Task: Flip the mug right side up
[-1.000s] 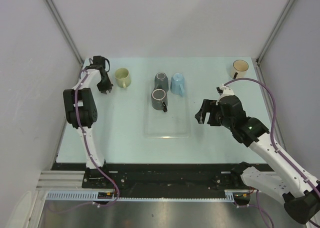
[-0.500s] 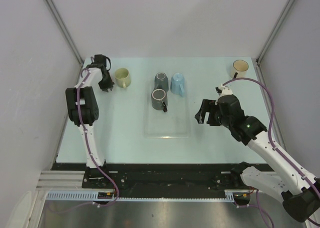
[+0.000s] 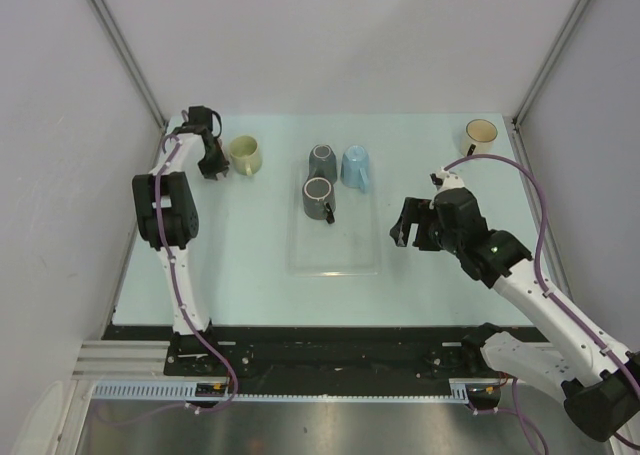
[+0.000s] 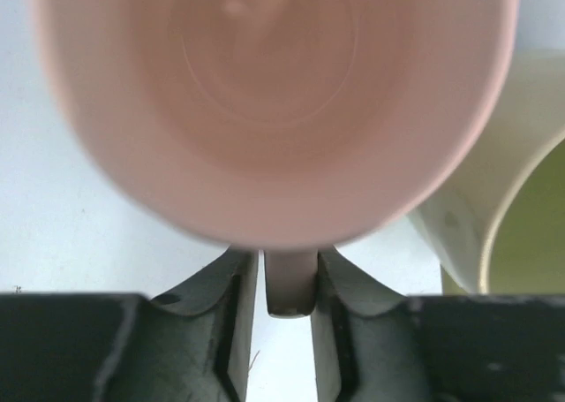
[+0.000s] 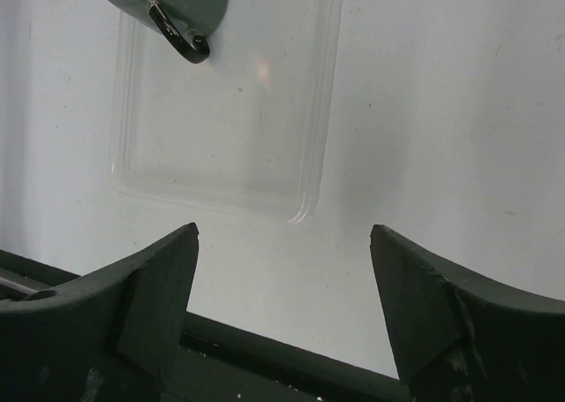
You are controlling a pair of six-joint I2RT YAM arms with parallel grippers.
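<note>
In the left wrist view a pink mug (image 4: pixel 274 110) fills the top of the frame, its round face toward the camera. My left gripper (image 4: pixel 290 274) is opening around its handle (image 4: pixel 290 287). In the top view the left gripper (image 3: pixel 211 162) is at the table's far left, right beside a yellow-green mug (image 3: pixel 246 155); the pink mug is hidden under it there. My right gripper (image 3: pixel 406 231) is open and empty, above the table just right of the clear tray (image 3: pixel 335 260). Its view shows the jaws wide apart (image 5: pixel 282 236).
Two grey mugs (image 3: pixel 319 197) (image 3: pixel 322 161) and a blue mug (image 3: pixel 355 166) stand at the far end of the clear tray (image 5: pixel 221 163). A tan mug (image 3: pixel 481 134) sits in the far right corner. Side walls close in the table.
My left gripper has shifted a little toward the far edge, closer to the yellow-green mug. The right arm has barely moved.
</note>
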